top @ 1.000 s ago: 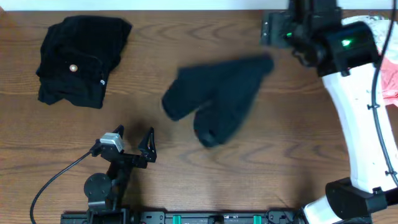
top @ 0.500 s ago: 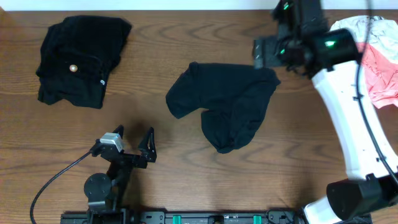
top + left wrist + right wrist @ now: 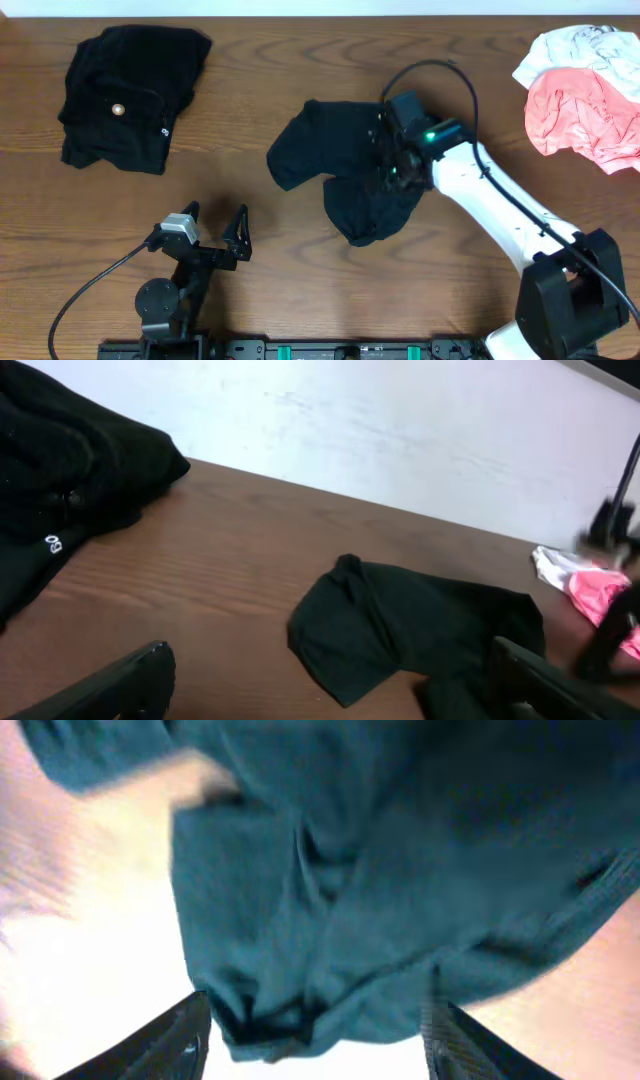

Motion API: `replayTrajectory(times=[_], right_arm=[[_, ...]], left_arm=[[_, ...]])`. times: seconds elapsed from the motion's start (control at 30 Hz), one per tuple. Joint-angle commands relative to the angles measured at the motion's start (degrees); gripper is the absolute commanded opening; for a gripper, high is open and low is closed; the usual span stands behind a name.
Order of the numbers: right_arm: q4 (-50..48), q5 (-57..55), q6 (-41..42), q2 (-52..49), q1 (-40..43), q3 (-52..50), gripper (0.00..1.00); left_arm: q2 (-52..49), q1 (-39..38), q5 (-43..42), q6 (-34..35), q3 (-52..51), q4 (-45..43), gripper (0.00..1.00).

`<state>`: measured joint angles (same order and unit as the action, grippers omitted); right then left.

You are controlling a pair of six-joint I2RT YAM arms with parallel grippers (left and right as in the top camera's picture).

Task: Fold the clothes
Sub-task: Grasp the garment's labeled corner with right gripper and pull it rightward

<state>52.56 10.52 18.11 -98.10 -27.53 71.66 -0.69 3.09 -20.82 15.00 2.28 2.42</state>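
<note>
L hand (image 3: 215,220): nearest, by the front edge of the desk (image 3: 300,290); fingers spread wide, nothing btwn them, tips aimed toward the far side.
L hand vs shirt: well apart; bare wood btwn them, shirt lies ahead and to its right.
Cable (image 3: 85,290): thin, black, curls off the L arm's wrist along the front-left of the desk.
Black shirt (image 3: 335,160): mid-desk, crumpled, not flat; one rounded lobe sticks out left, another droops toward the front edge.
R hand (image 3: 316,1010): right over the shirt's right half, arm reaching in from the front-right corner; fingers apart, moderately wide, a bunched fold of cloth lying below the tips, not pinched.
Fabric: soft, matte, fine knit; deep creases and a rolled hem show in the R wrist view.
Desk surface: dark brown wood grain, smooth.
Room: open wood all round the shirt, esp. front and left; R arm crosses the front-right area.
Black pile (image 3: 130,90): far-left corner, folded roughly square, thick, w/ a small pale button (image 3: 118,110) on top; well apart from the shirt.
Pink piece (image 3: 585,115): far-right corner, rumpled, running to the desk's right edge.
White piece (image 3: 570,45): touching the pink one, on its far side, at the far edge.
</note>
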Motion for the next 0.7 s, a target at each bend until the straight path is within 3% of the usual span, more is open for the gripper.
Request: replayTrajectory(times=[0.0, 0.27, 0.67], right_arm=[[0.9, 2.2, 3.6, -0.2, -1.5, -2.3, 0.63], [0.0, 7.5, 8.0, -0.2, -4.9, -6.6, 0.47], [-2.0, 7.7, 12.6, -4.4, -7.7, -8.6, 0.5]], left_arm=[[0.3, -0.3, -0.5, -0.3, -1.7, 0.7, 0.98], [0.3, -0.3, -0.5, -0.3, -1.7, 0.7, 0.98], [0.3, -0.3, -0.6, -0.3, -1.7, 0.7, 0.98]])
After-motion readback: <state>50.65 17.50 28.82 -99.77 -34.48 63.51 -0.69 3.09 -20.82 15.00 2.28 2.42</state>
